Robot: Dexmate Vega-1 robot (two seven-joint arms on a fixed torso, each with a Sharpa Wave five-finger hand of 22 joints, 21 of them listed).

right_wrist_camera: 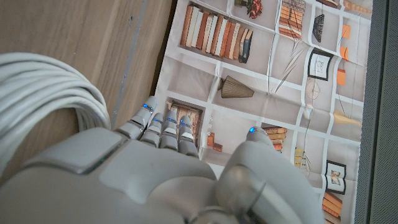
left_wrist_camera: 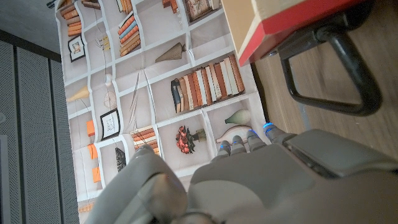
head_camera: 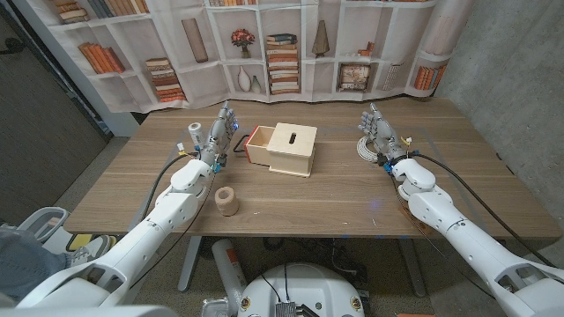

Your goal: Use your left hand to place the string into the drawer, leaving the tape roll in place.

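Note:
A white coiled string [head_camera: 363, 148] lies on the table at the right, just beside my right hand [head_camera: 381, 134]; its loops [right_wrist_camera: 43, 106] show close by that hand in the right wrist view. A brown tape roll [head_camera: 226, 201] stands near the front edge, beside my left forearm. The wooden box [head_camera: 293, 148] sits mid-table, its red-fronted drawer [head_camera: 253, 145] pulled out toward my left hand [head_camera: 220, 132]. The drawer's black handle [left_wrist_camera: 336, 74] is close in front of that hand [left_wrist_camera: 261, 180]. Both hands point level toward the far edge with fingers apart and hold nothing.
A curtain printed with bookshelves [head_camera: 282, 44] hangs behind the table's far edge. Bare wood [head_camera: 326, 207] lies between the box and the front edge. Black cables run along both forearms.

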